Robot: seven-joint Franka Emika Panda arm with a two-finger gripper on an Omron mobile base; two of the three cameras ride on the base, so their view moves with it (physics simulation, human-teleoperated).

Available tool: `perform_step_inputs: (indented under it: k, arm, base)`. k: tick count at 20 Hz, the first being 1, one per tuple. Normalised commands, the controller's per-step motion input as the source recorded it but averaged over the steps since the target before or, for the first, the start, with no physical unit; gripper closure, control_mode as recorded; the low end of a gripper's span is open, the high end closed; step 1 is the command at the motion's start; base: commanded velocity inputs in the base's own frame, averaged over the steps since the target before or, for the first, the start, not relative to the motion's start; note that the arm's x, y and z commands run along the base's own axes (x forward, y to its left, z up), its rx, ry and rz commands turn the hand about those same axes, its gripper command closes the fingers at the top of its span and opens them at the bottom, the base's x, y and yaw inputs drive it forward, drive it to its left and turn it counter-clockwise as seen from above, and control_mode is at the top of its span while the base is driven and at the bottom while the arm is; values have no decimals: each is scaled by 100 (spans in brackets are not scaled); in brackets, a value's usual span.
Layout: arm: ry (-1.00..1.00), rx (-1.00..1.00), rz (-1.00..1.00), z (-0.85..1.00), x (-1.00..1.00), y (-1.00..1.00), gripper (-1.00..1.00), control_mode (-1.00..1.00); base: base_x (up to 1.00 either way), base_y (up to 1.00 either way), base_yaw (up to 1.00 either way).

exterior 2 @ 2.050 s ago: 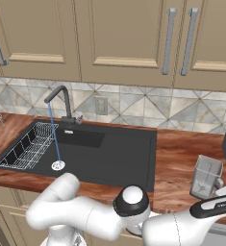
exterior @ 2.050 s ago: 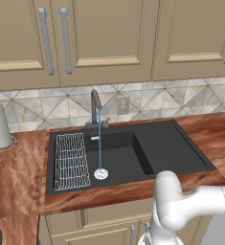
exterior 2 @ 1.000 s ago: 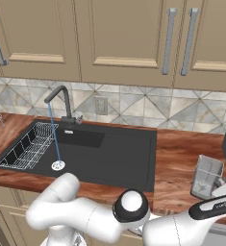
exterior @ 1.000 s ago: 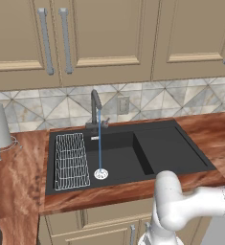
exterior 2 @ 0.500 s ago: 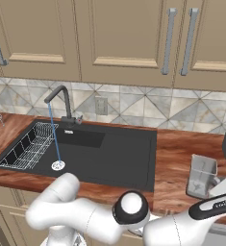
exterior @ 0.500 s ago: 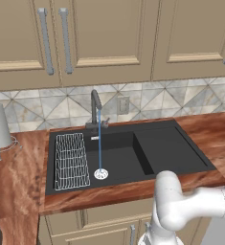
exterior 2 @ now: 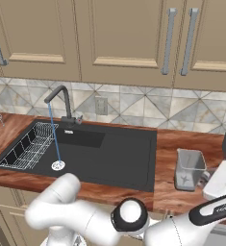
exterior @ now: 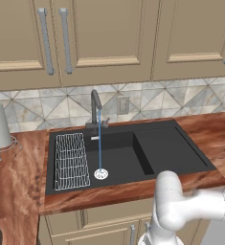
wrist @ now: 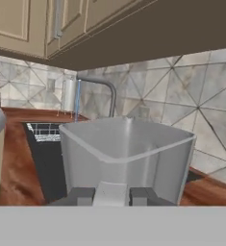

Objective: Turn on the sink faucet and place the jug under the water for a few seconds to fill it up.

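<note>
Far to the pincer's left, water runs from the faucet into the sink, ready for filling. The jug is held over the counter right of the sink, directly before the pincer; its fingers grip the jug.

the left base view looks forward and down from behind the arm's left at the sink; the right base view faces the same sink from the right. the hand view sits close behind the jug, looking level toward that sink.
</note>
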Motion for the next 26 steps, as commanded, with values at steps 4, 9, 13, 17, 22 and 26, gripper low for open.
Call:
perform_step_inputs:
  k: [4, 9, 13, 17, 22, 26]
  arm:
    - [-11, 0, 3, 29, -11, 69, 100, -100]
    - [-7, 0, 3, 17, -27, 88, 100, -100]
    - [-3, 0, 2, 5, -43, 99, 100, -100]
    - [-1, -3, 0, 13, -49, 100, 100, -100]
    - [-2, -3, 0, 26, -30, 99, 100, -100]
    - [-1, -2, -7, 47, -3, 89, 100, -100]
  base:
    - [0, 0, 0]
    - [0, 0, 0]
    - [0, 0, 0]
    - [0, 0, 0]
    - [0, 0, 0]
    - [0, 0, 0]
